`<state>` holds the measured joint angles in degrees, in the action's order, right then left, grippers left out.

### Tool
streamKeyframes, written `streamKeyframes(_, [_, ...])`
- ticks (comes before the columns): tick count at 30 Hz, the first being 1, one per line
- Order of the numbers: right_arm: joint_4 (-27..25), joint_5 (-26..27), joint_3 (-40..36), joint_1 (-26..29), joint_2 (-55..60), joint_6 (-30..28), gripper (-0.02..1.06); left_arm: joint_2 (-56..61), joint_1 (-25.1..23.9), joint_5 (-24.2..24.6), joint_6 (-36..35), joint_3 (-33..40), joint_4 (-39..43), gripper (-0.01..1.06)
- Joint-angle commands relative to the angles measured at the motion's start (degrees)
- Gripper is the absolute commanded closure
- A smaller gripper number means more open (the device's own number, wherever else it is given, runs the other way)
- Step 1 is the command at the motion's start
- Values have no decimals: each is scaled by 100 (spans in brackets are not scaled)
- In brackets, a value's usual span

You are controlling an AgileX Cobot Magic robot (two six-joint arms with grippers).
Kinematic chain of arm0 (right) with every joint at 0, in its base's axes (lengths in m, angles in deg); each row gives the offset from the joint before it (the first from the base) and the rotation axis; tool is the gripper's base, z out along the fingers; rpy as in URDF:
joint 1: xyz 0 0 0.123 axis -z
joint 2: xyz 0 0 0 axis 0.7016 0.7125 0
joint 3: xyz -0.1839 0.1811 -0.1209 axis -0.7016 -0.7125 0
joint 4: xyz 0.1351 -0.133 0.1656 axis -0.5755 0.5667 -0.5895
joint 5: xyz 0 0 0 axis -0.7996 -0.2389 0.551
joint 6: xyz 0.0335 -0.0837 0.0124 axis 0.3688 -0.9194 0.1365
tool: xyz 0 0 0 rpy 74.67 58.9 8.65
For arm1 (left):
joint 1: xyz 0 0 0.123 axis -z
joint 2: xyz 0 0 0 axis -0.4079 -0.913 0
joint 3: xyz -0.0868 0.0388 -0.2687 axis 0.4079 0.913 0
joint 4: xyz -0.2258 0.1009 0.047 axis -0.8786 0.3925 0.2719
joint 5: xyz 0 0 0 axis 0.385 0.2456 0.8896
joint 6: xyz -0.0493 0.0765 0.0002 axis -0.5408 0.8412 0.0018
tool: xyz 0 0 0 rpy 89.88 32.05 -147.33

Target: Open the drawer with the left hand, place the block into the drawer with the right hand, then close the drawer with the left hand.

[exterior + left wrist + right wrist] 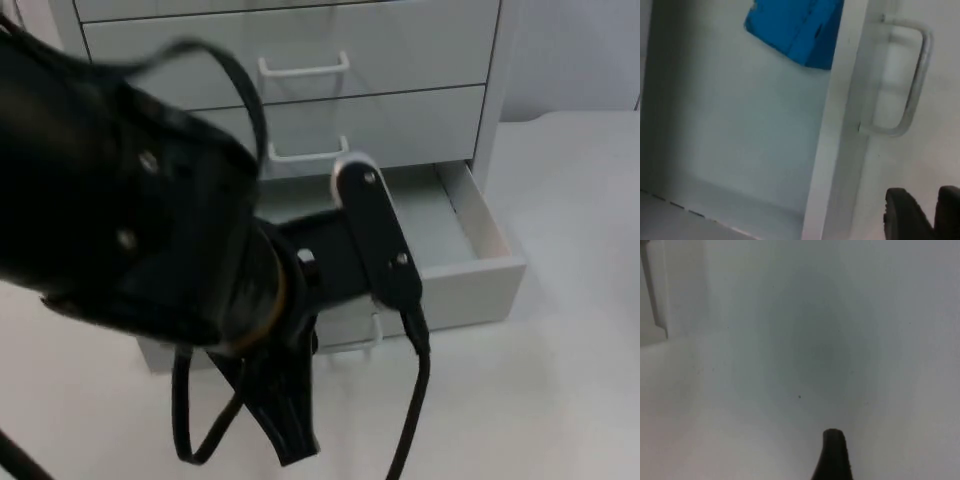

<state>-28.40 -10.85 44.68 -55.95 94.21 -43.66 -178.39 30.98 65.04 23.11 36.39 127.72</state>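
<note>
Drawer (470, 255) open with blue block (795, 27) inside, judged light-running, best pushed near handle (907, 80); left pincer (922, 212) nearby, clenched empty; right pincer partly open.

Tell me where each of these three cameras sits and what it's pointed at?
Top view: fixed above, looking down and forward at a white drawer cabinet with its bottom drawer pulled open; the black left arm fills the foreground.
Left wrist view: rides the left arm, looking into that drawer at a blue block and the drawer handle; the left gripper shows.
Right wrist view: rides the right arm, facing the white table; one fingertip of the right gripper shows.
Shared: top and left wrist views both show the open drawer.
</note>
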Motion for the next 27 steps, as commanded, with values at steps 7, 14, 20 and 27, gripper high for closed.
streamKeyframes(7, [22,71,-13,32,-43,-33,45,-556,34,-60,-804,18,1254,105])
streamKeyframes(14, [30,75,-13,32,-43,-33,45,-896,34,168,-1336,-85,2000,105])
streamKeyframes(20, [43,84,-13,32,-43,-33,45,-1336,22,533,-1531,-457,2348,105])
streamKeyframes(27, [43,84,-13,32,-43,-33,45,-1758,22,1189,-2128,-613,3217,105])
